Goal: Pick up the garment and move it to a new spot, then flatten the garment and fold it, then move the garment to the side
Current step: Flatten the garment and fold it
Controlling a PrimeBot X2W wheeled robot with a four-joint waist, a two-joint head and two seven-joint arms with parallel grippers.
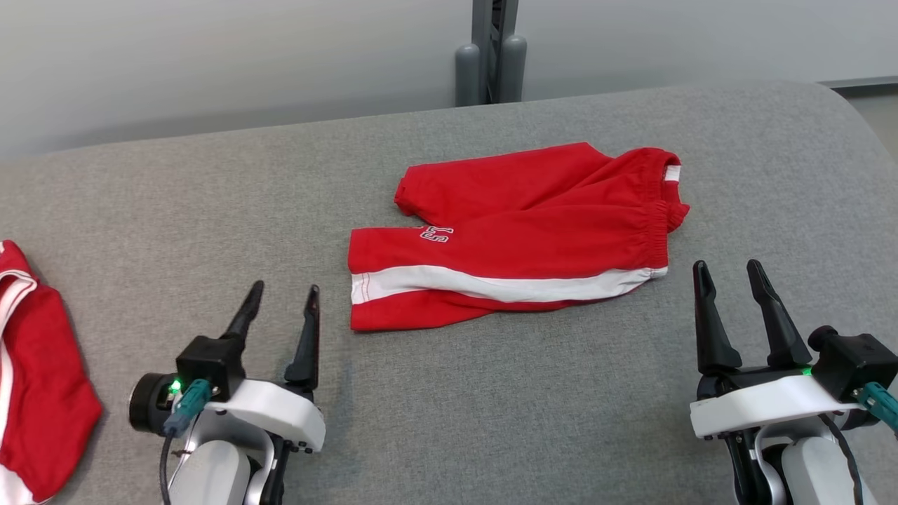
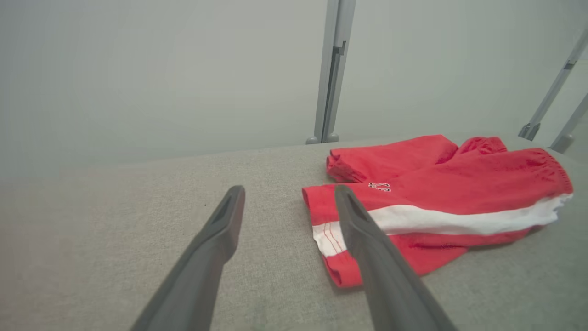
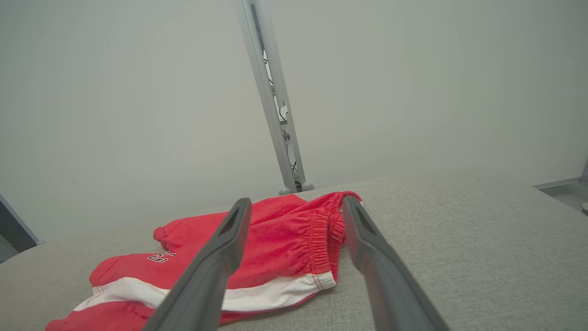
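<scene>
The garment (image 1: pixel 519 238) is a pair of red shorts with a white side stripe, lying rumpled with its legs apart at the hems on the grey fabric surface (image 1: pixel 210 210), waistband to the right. It also appears in the left wrist view as the garment (image 2: pixel 441 197) and in the right wrist view as the garment (image 3: pixel 275 248). My left gripper (image 1: pixel 284 298) stands open near the front left, a short way left of the leg hems. My right gripper (image 1: pixel 729 270) stands open just right of the waistband. Nothing is between either pair of fingers.
A second red and white garment (image 1: pixel 35 379) lies at the left edge. A grey metal post (image 1: pixel 491 56) rises behind the far edge before a pale wall. The surface's right end curves off near a floor strip (image 1: pixel 877 112).
</scene>
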